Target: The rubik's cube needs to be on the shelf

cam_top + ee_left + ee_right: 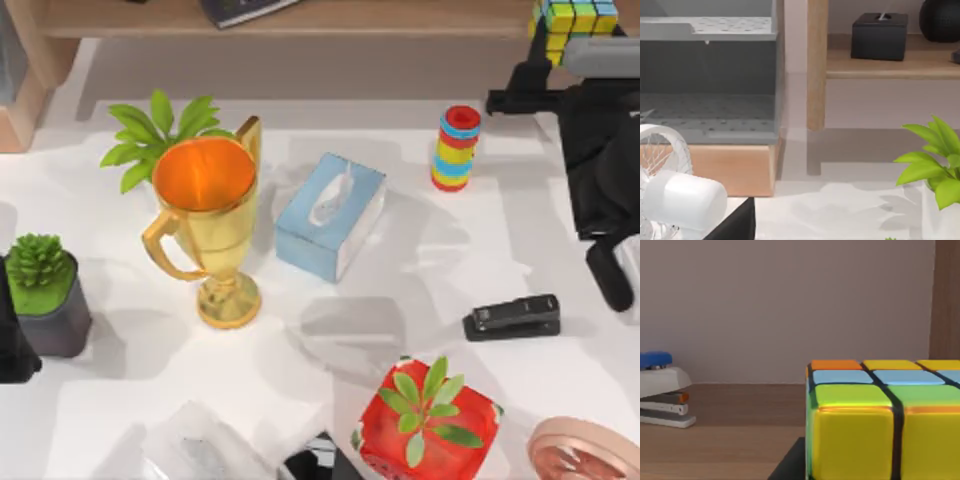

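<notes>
Bright even light, soft shadows, sharp

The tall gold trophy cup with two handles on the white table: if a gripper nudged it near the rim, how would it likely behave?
The gold trophy cup would probably tip rather than slide: its wide bowl sits high above a narrow stem and small round base. Its glossy, metal-looking surface suggests a stiff, slippery body. If it fell, it might hit the light-blue tissue box close beside it.

Ahead stands a light-brown wooden shelf (880,67) with its upright panel (816,65), carrying a black square box (879,36) beside a dark round object (940,19). A grey perforated rack (707,80) sits alongside; white fan (670,195) close, green leaves (932,160) opposite.
</notes>
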You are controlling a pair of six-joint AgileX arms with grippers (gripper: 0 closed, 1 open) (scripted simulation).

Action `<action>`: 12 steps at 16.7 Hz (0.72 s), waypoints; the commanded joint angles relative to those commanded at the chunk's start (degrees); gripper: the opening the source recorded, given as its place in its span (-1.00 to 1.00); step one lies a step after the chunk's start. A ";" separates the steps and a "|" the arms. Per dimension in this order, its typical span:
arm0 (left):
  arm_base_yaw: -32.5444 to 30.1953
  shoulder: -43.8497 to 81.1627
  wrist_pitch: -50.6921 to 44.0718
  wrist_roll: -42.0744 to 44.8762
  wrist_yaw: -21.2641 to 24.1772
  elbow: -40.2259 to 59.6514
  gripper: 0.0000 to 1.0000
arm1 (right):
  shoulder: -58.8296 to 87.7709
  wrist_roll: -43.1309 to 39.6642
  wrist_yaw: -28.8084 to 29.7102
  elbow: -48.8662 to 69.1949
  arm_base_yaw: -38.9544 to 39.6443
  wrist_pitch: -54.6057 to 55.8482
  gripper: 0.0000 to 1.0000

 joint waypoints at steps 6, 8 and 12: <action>0.00 0.00 0.00 0.00 0.00 0.00 1.00 | -0.23 -0.08 -0.30 0.70 -0.20 -0.50 -1.00; 0.00 0.00 0.00 0.00 0.00 0.00 1.00 | -0.16 -0.33 -0.74 3.43 0.02 -1.73 -1.00; 0.00 0.00 0.00 0.00 0.00 0.00 1.00 | 1.99 -0.54 -2.30 11.49 0.17 -6.56 -1.00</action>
